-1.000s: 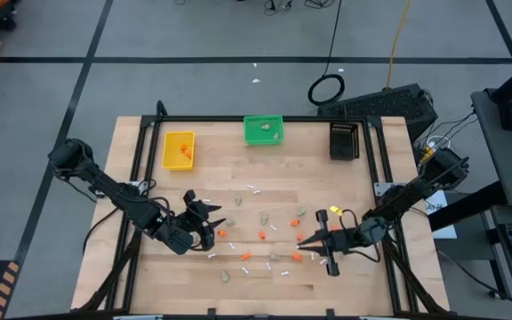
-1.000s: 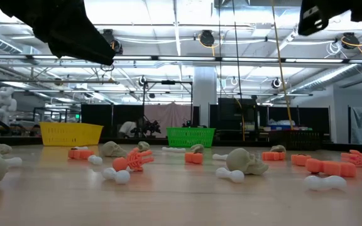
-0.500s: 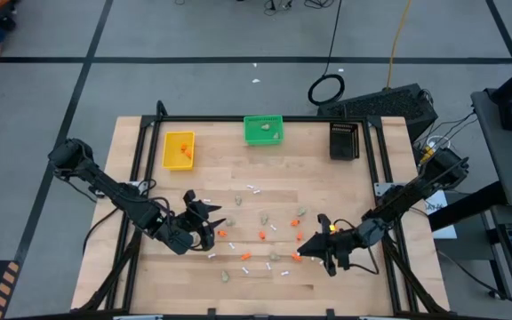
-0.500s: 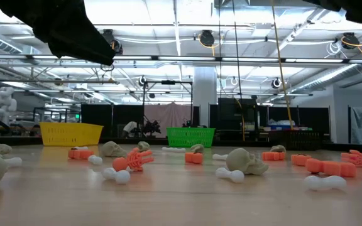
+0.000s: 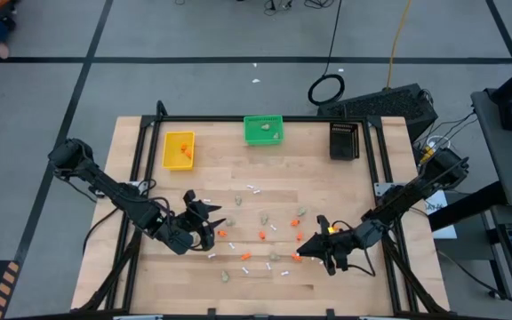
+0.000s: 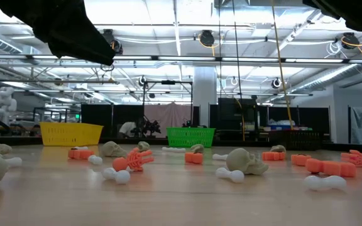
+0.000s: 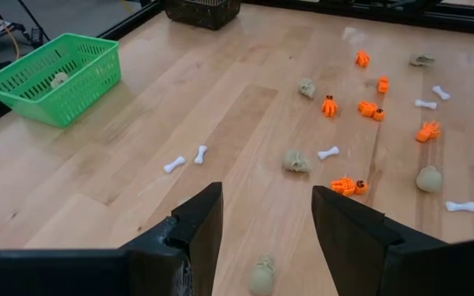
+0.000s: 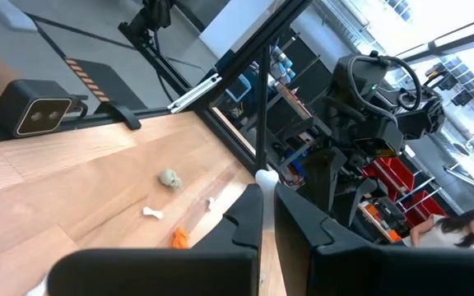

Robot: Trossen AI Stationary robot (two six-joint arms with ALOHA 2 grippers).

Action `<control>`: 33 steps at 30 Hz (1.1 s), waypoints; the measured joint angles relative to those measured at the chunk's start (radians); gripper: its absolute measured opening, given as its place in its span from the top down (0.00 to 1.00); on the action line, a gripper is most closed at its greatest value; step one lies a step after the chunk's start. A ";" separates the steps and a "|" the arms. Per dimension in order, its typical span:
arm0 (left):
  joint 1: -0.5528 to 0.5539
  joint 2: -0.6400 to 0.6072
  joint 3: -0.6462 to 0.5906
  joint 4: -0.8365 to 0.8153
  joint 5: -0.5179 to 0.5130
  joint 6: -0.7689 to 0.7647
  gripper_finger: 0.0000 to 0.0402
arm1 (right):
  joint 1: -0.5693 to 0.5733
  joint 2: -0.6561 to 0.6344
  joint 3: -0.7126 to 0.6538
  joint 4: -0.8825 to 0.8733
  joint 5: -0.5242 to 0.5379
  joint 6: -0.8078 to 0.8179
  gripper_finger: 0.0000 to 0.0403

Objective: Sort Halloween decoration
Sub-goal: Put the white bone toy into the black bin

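Halloween decoration pieces [image 5: 263, 235] lie scattered over the middle and near half of the wooden table [image 5: 140, 142]: bright orange bits [image 7: 347, 186], beige-grey rounded lumps [image 7: 296, 161] shaped like small skulls, and thin white bone-shaped sticks [image 7: 328, 152]. From table height, one skull lump [image 6: 246, 161] sits with a white stick just in front of it and an orange skeleton piece [image 6: 136, 159] off to one side. The right end effector [image 5: 299, 255] is low over the right part of the scatter, fingers pressed together on a small white piece [image 8: 266, 175] that shows at its tip in the right wrist view; an orange bit lies right at that tip from above. The left end effector [image 5: 210, 212] is held over the left part of the scatter, fingers [image 7: 197, 227] spread with nothing between them, bare table and a lump visible through the gap. Along the far edge stand three bins: yellow bin [image 5: 178, 149] with orange bits inside, green bin [image 5: 263, 130] holding a beige lump, and black bin [image 5: 344, 140], contents not discernible. A person [image 8: 459, 228] is visible beyond the table in the right wrist view.
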 joint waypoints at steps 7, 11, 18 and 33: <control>0.000 0.000 0.000 0.000 0.000 0.000 0.54 | 0.000 0.000 0.000 0.000 -0.001 0.000 0.98; 0.000 0.000 0.000 0.000 0.000 0.000 0.54 | 0.000 0.000 0.000 0.000 -0.001 0.050 0.98; 0.000 0.000 0.000 0.001 0.000 0.000 0.54 | 0.000 0.000 0.000 0.000 -0.001 0.273 0.98; 0.000 0.000 0.000 0.007 0.000 0.001 0.54 | 0.000 0.000 0.000 -0.090 0.000 0.712 0.98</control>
